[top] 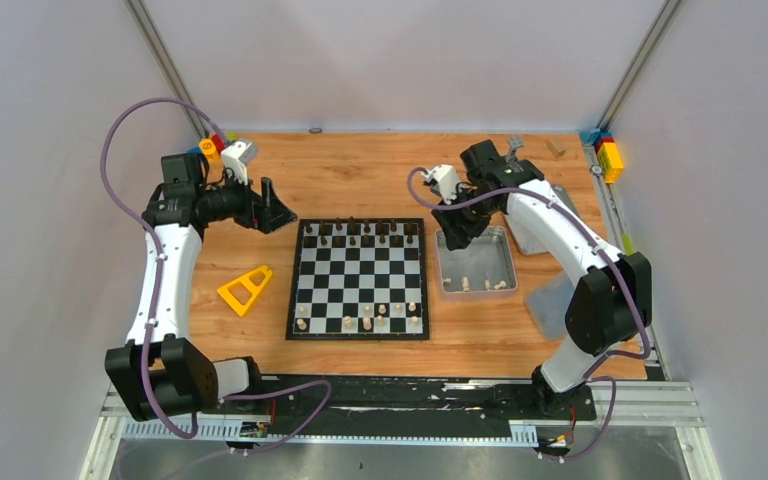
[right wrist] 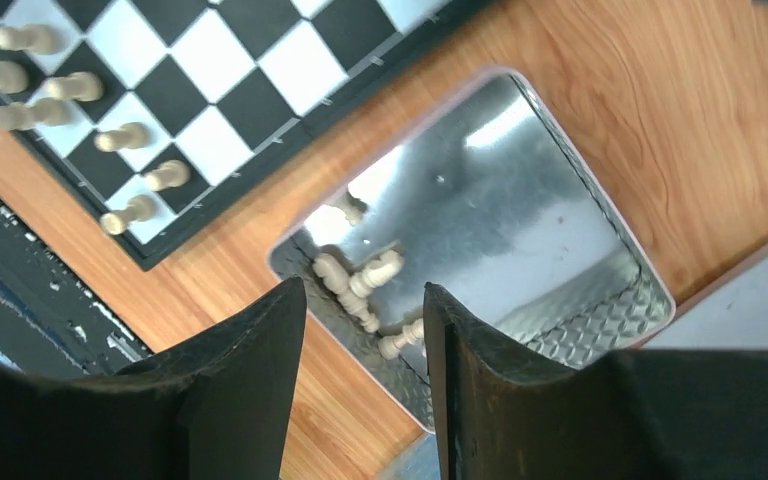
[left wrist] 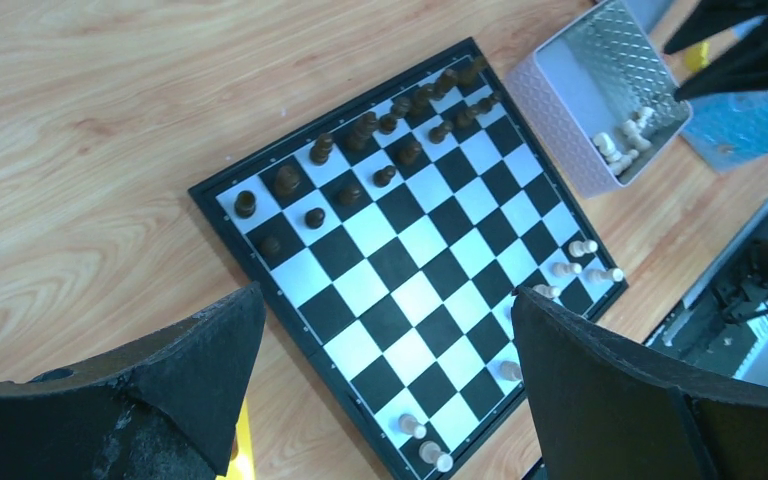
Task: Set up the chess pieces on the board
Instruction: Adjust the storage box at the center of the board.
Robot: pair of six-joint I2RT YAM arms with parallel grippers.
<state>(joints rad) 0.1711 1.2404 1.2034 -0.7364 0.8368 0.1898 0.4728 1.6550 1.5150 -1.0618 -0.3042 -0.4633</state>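
The board (top: 360, 280) lies flat in the middle of the table. Dark chess pieces (top: 360, 232) stand on its two far rows, and several pale ones (top: 370, 318) stand on its near rows. More pale chess pieces (right wrist: 360, 280) lie loose in the near end of a silver tin (top: 477, 265) right of the board. My right gripper (right wrist: 364, 290) hangs above that tin, jaws partly apart and holding nothing. My left gripper (top: 278, 212) hovers wide open and empty off the board's far left corner. The left wrist view looks down on the board (left wrist: 410, 270).
A yellow triangular frame (top: 245, 289) lies left of the board. Coloured bricks sit at the back left (top: 210, 148) and back right (top: 608, 155) corners. A bluish translucent lid (top: 550, 300) rests right of the tin, by the right arm. A small wooden block (top: 556, 150) lies near the back edge.
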